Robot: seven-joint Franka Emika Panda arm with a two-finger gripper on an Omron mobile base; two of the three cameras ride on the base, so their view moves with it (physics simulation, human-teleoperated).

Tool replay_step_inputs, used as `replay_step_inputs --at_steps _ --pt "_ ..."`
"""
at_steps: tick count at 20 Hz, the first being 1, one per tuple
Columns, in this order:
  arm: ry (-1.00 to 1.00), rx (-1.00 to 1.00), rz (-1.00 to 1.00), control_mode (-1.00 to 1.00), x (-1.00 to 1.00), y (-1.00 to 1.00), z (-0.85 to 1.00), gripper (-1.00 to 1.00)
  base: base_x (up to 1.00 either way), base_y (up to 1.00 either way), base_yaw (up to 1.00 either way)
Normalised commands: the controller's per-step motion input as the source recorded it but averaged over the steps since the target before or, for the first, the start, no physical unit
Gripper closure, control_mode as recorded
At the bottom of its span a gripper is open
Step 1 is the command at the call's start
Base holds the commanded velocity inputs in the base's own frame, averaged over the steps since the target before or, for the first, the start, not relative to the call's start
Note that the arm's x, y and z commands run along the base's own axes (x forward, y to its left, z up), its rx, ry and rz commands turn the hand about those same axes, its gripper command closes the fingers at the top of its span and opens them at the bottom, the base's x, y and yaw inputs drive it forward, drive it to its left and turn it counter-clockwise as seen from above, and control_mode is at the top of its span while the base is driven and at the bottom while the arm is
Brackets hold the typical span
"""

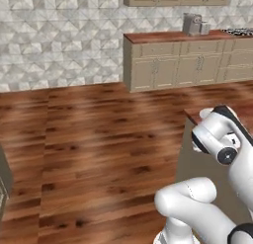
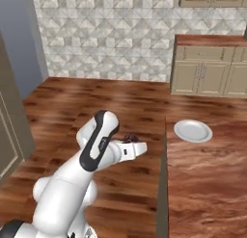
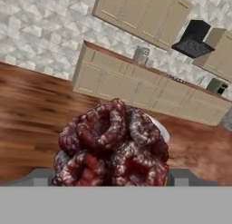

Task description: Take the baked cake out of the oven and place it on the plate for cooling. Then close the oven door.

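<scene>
While the arm was stretched forward over the wooden floor (image 2: pixel 96 97), the gripper (image 2: pixel 131 144) was seen in the right base view just short of the left edge of the reddish-brown counter (image 2: pixel 207 169). A small dark reddish-brown lump, the baked cake (image 2: pixel 130 137), was carried at the gripper's end, with the jaws spread wide around it. In the hand view the cake (image 3: pixel 111 148) was recorded as a knobbly, coiled dark red mass sitting close against the camera, between the two finger bases. A pale rim of the plate (image 3: pixel 161 130) was noted just behind the cake's upper right.

The plate (image 2: pixel 193 131), round and white, was seen lying flat near the far left corner of the counter, apart from the gripper and to its right. Beige base cabinets (image 2: pixel 212 71) with a brown top were recorded along the tiled back wall (image 2: pixel 106 34). A dark range hood (image 3: pixel 194 39) was noted beside upper cabinets in the hand view.
</scene>
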Motion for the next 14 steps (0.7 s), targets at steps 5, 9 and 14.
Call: replay_step_inputs --at_steps 5,9,14 --pt "0.0 0.0 0.0 1.0 0.0 0.0 0.0 1.0 0.06 0.72 -0.42" --pt "0.0 0.0 0.0 1.0 0.0 0.0 0.0 1.0 0.4 0.84 -0.2" --pt "0.0 0.0 0.0 1.0 0.0 0.0 0.0 1.0 0.62 0.22 -0.2"
